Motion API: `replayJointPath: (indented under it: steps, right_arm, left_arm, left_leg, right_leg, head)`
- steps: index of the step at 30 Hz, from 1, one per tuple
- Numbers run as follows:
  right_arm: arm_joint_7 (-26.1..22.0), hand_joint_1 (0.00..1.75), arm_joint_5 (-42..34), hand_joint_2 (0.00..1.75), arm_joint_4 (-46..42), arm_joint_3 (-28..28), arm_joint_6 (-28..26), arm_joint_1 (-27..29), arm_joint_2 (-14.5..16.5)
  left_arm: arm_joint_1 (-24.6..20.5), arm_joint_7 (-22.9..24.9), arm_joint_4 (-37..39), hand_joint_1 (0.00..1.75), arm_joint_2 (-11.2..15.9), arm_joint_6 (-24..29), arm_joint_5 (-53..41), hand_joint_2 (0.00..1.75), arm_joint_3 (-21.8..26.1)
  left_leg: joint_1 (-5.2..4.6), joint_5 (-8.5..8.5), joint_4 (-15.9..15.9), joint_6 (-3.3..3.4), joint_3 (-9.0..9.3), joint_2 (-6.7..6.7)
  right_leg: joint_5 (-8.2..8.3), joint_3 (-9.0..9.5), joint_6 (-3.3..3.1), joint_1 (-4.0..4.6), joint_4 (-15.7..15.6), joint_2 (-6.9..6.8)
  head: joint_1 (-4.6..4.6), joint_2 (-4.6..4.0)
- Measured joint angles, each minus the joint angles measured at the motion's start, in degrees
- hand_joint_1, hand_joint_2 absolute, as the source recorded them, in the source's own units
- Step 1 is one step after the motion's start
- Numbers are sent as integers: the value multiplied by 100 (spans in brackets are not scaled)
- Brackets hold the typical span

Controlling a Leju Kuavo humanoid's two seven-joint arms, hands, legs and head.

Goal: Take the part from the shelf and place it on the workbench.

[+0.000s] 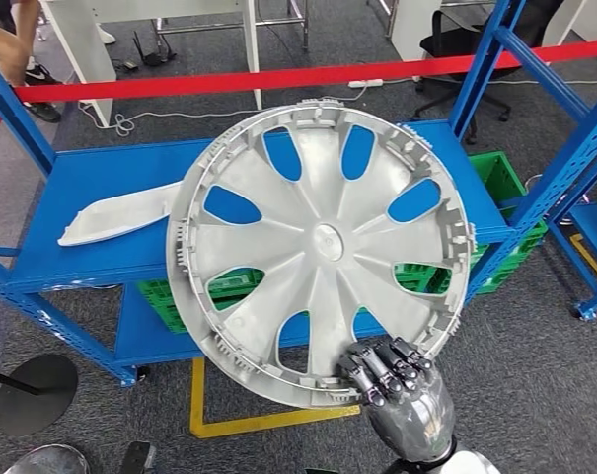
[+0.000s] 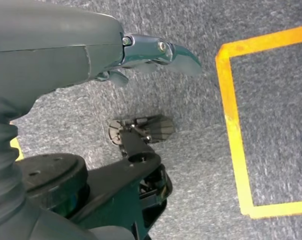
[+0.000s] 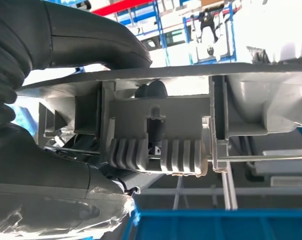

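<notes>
Now R hand grips wheel cover rim, hiding shelf; L hand state unclear.

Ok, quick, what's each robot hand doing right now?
Left robot hand: holds nothing; open or closed cannot be told.
Right robot hand: gripping the wheel cover rim.

Silver-grey wheel cover; dark grey right hand; bright blue shelf; pale white trim piece; green crates; red barrier tape; yellow-lined grey carpet.
</notes>
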Motion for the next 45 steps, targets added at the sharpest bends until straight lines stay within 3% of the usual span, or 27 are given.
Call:
replayJointPath:
  steps: [2,4,6,7,8,9,11,13,14,16,18,21,22,24,25,27,29,30,32,34,36,37,38,40,42,44,45]
  right_arm:
    - [-8,175,0,175,-14,-2,0,7,-6]
    - [-38,175,-1,175,-38,-13,0,28,-7]
    - [-97,175,-1,175,-73,-49,0,80,-8]
    - [-137,175,-1,175,-89,-76,0,117,-8]
    - [-180,175,-1,175,-103,-110,0,160,-8]
    - [-231,175,-1,175,-120,-149,0,208,-8]
    - [-361,175,-2,175,-174,-247,0,307,-8]
    - [-500,175,-3,175,-248,-367,0,392,-4]
    - [-571,175,-3,175,-287,-430,0,437,-1]
    - [-705,175,-2,175,-360,-556,0,551,14]
    - [-823,175,-1,175,-433,-692,0,679,34]
    - [-952,175,2,175,-526,-875,0,811,81]
    - [-982,175,1,175,-554,-932,0,860,98]
    - [-1020,175,0,175,-609,-1032,0,974,129]
    - [-1030,175,-1,175,-630,-1073,0,1021,140]
    - [-1041,175,0,175,-672,-1136,0,1075,156]
    - [-1049,175,1,175,-724,-1176,0,1100,168]
    - [-1052,175,2,175,-748,-1193,0,1112,175]
    - [-1059,175,2,175,-783,-1224,0,1146,189]
    - [-1077,175,1,175,-801,-1250,0,1177,205]
    - [-1113,175,1,175,-813,-1276,0,1206,234]
    - [-1133,175,2,175,-819,-1289,0,1221,251]
    - [-1154,175,2,175,-825,-1303,0,1240,269]
    - [-1188,175,2,175,-834,-1335,0,1282,298]
    - [-1215,175,2,175,-852,-1368,0,1317,327]
    - [-1233,175,2,175,-876,-1395,0,1336,346]
    - [-1237,175,2,175,-888,-1406,0,1346,352]
  left_arm:
    - [8,4,1,0,-5,0,-10,175,-1]
    - [15,14,2,0,-7,5,-37,175,-4]
    - [6,27,2,0,-10,16,-65,175,-14]
    - [-1,38,2,0,-10,22,-78,175,-22]
    - [-7,53,2,0,-10,28,-94,175,-30]
    - [-13,67,2,0,-11,33,-116,175,-37]
    - [-32,91,2,0,-18,41,-175,175,-59]
    - [-56,99,2,0,-37,43,-249,175,-94]
    - [-67,103,2,0,-46,43,-289,175,-114]
    - [-78,115,2,0,-62,45,-364,175,-152]
    - [-92,140,2,0,-84,49,-420,175,-190]
    - [-110,194,2,0,-107,52,-481,175,-239]
    - [-113,203,2,0,-109,52,-502,175,-255]
    - [-122,209,2,0,-112,54,-534,175,-277]
    - [-127,212,2,0,-116,54,-548,175,-284]
    - [-146,215,1,0,-125,53,-558,175,-297]
    - [-170,217,1,0,-131,52,-562,175,-315]
    - [-180,218,0,0,-138,52,-563,175,-323]
    - [-192,219,1,0,-152,51,-572,175,-333]
    - [-187,225,2,0,-162,50,-590,175,-344]
    - [-177,246,2,0,-162,50,-612,175,-358]
    - [-172,262,2,0,-162,50,-625,175,-365]
    - [-171,274,2,0,-162,50,-637,175,-369]
    - [-175,287,2,0,-161,50,-653,175,-372]
    - [-190,289,1,0,-156,50,-657,175,-374]
    - [-206,291,0,0,-157,50,-658,175,-375]
    - [-212,292,-1,0,-160,50,-659,175,-376]
  left_leg:
    - [13,-67,29,-71,-43,-9]
    - [21,-554,414,-124,-182,-23]
    - [30,-1112,1155,-159,-363,-25]
    - [36,-1217,1453,-171,-392,-25]
    - [43,-1192,1594,-180,-344,-26]
    - [50,-1067,1526,-185,-196,-30]
    - [81,-833,882,-192,354,-139]
    - [106,-874,159,-159,857,-338]
    - [104,-933,-20,-129,966,-402]
    - [86,-916,-51,-34,928,-319]
    - [77,-824,-47,77,839,-192]
    - [38,-652,-46,172,642,-3]
    - [22,-589,-42,179,560,61]
    - [-7,-466,-34,181,394,185]
    - [-20,-408,-32,175,320,243]
    - [-42,-303,-24,141,209,346]
    - [-49,-206,-23,85,159,444]
    - [-41,-153,-30,52,147,492]
    - [-14,-77,-39,-21,119,534]
    - [2,-357,159,-99,27,338]
    - [6,-962,779,-136,-151,93]
    - [4,-1198,1151,-136,-229,44]
    - [1,-1309,1432,-129,-254,16]
    - [-6,-1167,1458,-88,-45,-27]
    - [-16,-935,775,-11,525,-191]
    - [-17,-954,51,47,1019,-397]
    - [-25,-997,-123,66,1121,-447]
  right_leg:
    - [110,-97,-101,-12,-23,4]
    - [260,-207,-177,-38,-43,10]
    - [407,-365,-194,-43,-36,31]
    - [477,-457,-186,-44,-31,46]
    - [540,-547,-168,-49,-25,62]
    - [599,-632,-144,-56,-15,84]
    - [704,-791,-75,-74,26,147]
    - [802,-914,0,-73,83,213]
    - [861,-953,35,-71,94,247]
    - [970,-999,105,-90,80,321]
    - [780,-1095,159,-104,220,267]
    - [-59,-1339,203,-100,1176,98]
    - [-202,-1376,212,-100,1524,81]
    - [-74,-1237,211,-99,1772,63]
    - [97,-1024,198,-95,1601,36]
    - [201,-355,157,-62,771,-138]
    - [50,108,100,0,40,-292]
    - [5,151,63,32,-102,-303]
    - [105,13,-39,52,-130,-220]
    - [263,-117,-138,34,-141,-125]
    - [433,-287,-187,24,-139,-11]
    - [516,-388,-194,27,-132,51]
    - [601,-502,-194,31,-122,120]
    - [760,-731,-183,36,-91,264]
    - [920,-947,-154,36,-51,413]
    - [1070,-1085,-105,40,-24,534]
    - [1143,-1118,-74,35,-29,584]
  head:
    - [10,0]
    - [-8,0]
    - [-23,0]
    - [-22,0]
    - [-22,0]
    - [-21,0]
    - [-22,0]
    - [-16,0]
    - [-15,0]
    - [-14,0]
    - [9,0]
    - [48,0]
    - [52,0]
    - [59,0]
    - [60,0]
    - [60,0]
    - [55,0]
    - [63,0]
    - [95,0]
    - [102,0]
    - [91,0]
    - [89,0]
    - [90,0]
    - [90,0]
    - [90,0]
    - [98,0]
    - [91,-1]
